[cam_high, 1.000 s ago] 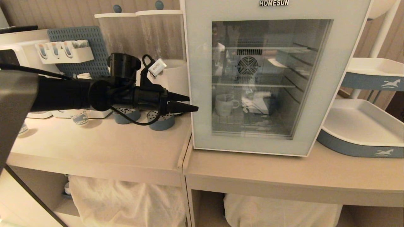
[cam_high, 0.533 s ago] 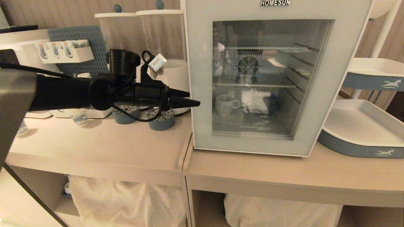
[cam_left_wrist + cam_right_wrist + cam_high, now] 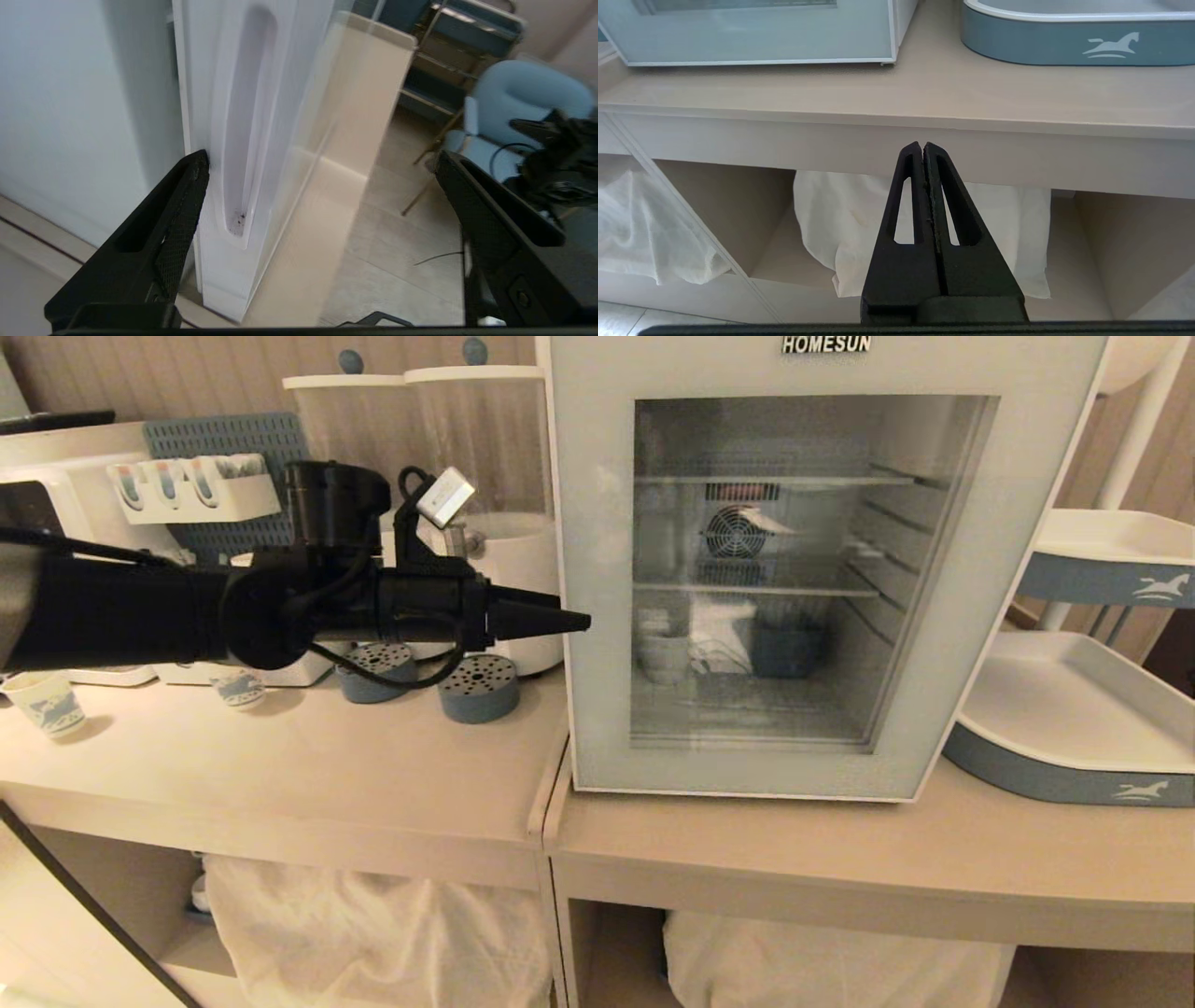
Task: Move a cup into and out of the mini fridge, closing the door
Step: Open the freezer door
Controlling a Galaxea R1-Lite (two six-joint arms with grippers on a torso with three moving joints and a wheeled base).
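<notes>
At the fridge's left edge in the head view, my left gripper (image 3: pixel 577 621) points level at the door (image 3: pixel 597 569) of the mini fridge (image 3: pixel 822 364), its tips just meeting the pale frame beside the glass. A second back those tips sat a touch lower and already over the frame, so the arm has crept up; the fridge door has also moved slightly, its left edge swinging out. Behind the window the cup (image 3: pixel 665 653) sits on the lower wire shelf, near the left wall, and now reads blurred where it was crisp before, with the handle no longer clear. I judge that the door is starting to swing, so the cup's trip out is about to begin. Over on the left wrist view, the fingers (image 3: pixel 154 242) stand wide apart, one tip touching the door's side edge right beside the long recessed handle slot (image 3: pixel 245 135), the other well out in open air; nothing is clamped. A sliver of gap shows between door and cabinet here. Down in the right wrist view, my right gripper (image 3: pixel 924 154) hangs parked in front of the worktop (image 3: pixel 924 93), fingers pressed together on nothing.
</notes>
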